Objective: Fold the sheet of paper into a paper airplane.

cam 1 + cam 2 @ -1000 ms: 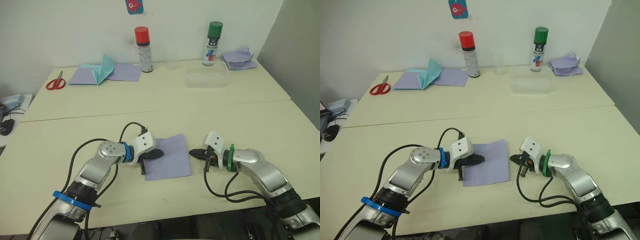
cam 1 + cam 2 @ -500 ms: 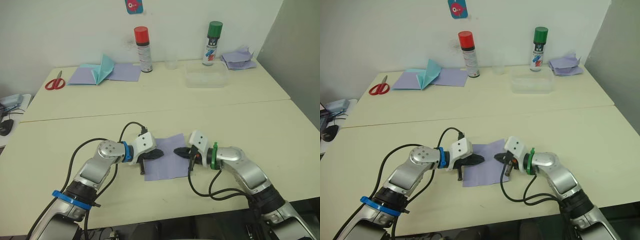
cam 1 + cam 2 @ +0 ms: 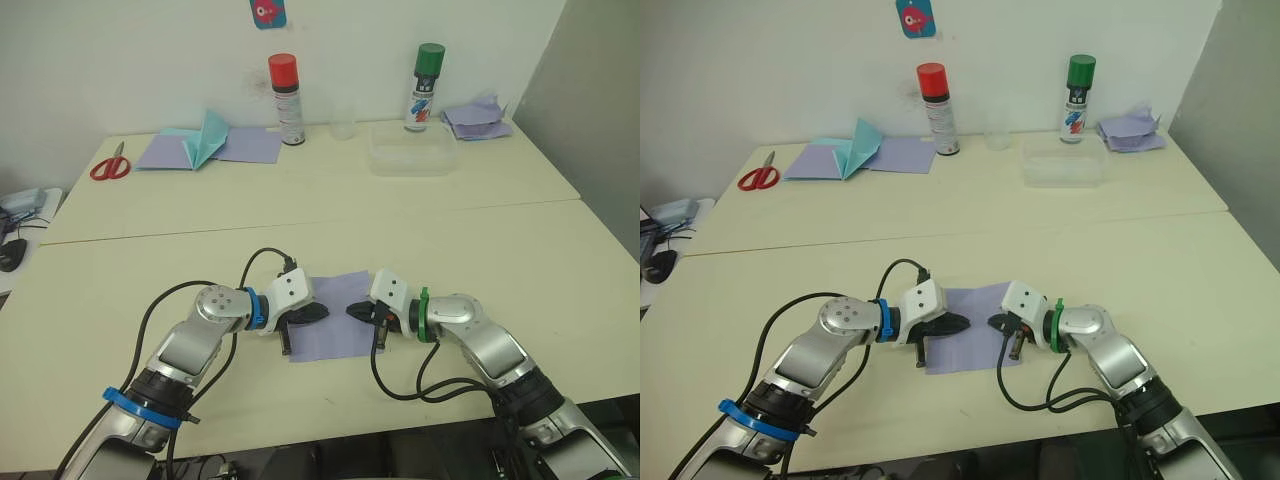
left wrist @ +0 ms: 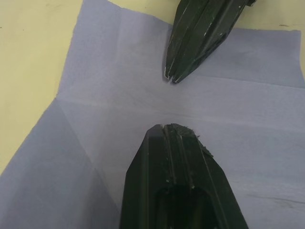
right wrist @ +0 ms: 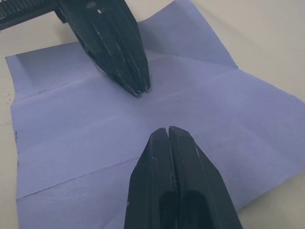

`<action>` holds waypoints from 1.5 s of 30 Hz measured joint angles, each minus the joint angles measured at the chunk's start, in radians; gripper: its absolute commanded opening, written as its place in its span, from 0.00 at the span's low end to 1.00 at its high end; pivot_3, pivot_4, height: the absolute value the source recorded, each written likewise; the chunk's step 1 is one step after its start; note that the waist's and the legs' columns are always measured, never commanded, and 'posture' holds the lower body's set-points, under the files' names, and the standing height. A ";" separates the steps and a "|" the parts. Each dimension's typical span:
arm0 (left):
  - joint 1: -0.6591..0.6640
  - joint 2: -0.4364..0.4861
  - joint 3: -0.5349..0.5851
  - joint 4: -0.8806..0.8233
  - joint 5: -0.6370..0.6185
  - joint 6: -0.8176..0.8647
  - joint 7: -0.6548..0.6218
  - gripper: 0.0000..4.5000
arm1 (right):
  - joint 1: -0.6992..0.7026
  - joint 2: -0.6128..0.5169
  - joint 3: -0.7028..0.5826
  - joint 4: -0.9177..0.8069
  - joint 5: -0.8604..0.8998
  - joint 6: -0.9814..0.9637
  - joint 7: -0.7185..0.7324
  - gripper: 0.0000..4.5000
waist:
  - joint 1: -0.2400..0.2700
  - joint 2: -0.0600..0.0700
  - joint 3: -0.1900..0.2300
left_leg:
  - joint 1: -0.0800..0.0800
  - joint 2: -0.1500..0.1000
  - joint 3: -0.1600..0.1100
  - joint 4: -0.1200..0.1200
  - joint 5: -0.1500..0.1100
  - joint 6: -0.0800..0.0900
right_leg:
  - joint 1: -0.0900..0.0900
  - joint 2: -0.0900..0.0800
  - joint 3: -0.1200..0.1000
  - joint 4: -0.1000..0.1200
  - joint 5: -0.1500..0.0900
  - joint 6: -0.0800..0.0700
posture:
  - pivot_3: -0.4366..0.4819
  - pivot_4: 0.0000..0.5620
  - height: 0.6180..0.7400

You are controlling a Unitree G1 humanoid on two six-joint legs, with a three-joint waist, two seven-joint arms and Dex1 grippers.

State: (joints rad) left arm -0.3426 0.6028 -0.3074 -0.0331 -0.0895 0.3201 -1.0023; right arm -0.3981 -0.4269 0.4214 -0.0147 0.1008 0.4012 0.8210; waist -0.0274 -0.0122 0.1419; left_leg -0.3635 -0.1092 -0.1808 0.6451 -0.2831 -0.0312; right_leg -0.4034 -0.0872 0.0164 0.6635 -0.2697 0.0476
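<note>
The sheet of paper [image 3: 335, 330] lies flat on the near table, pale lavender with several straight creases [image 5: 71, 119]. My left gripper [image 3: 322, 312] rests on its left part, shut and holding nothing, its tip pointing right. My right gripper [image 3: 350, 311] rests on the right part, also shut and holding nothing, its tip pointing left. The two tips face each other a short gap apart over the middle of the sheet, seen close up in the left wrist view [image 4: 164, 126] and the right wrist view [image 5: 167, 129]. The paper airplane is not folded yet.
On the far table stand a red-capped spray can [image 3: 285, 98], a green-capped can [image 3: 426, 86], a clear cup [image 3: 344, 122] and a clear plastic box [image 3: 413, 157]. A teal pointed paper shape [image 3: 207, 138], scissors [image 3: 110, 164] and a heap of lavender sheets [image 3: 477, 118] lie there too.
My right gripper has moved left from beyond the sheet's right edge onto the sheet, ending close to the left gripper's tip. The left gripper has hardly moved.
</note>
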 measured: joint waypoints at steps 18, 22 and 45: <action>0.154 0.101 0.239 -0.042 -0.128 0.030 0.066 0.00 | 0.004 0.001 -0.015 0.014 -0.001 0.004 0.004 0.01 | 0.000 0.000 -0.005 | 0.001 0.000 -0.001 0.000 -0.002 0.004 | -0.001 0.000 -0.001 0.000 0.000 0.000 | 0.48 0.27 1.00; 0.105 0.051 0.322 -0.138 -0.249 0.091 0.081 0.00 | 0.006 -0.001 -0.027 0.011 -0.001 0.008 0.003 0.01 | 0.007 -0.001 -0.005 | 0.001 0.000 -0.001 0.000 -0.001 0.002 | 0.000 0.000 -0.001 -0.001 0.000 0.000 | 0.48 0.27 1.00; 0.107 -0.017 0.056 -0.071 -0.019 0.039 0.181 0.00 | 0.075 0.052 -0.095 -0.044 0.024 0.044 -0.040 0.15 | 0.026 -0.001 -0.005 | 0.000 0.000 0.000 0.000 0.000 0.000 | 0.001 0.000 0.000 -0.001 0.000 0.000 | 0.48 0.27 1.00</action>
State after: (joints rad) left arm -0.2356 0.5857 -0.2515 -0.1042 -0.1080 0.3587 -0.8215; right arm -0.3235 -0.3745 0.3266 -0.0587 0.1247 0.4456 0.7812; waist -0.0013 -0.0131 0.1366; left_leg -0.3633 -0.1094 -0.1812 0.6449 -0.2833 -0.0311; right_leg -0.4027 -0.0876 0.0163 0.6629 -0.2698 0.0477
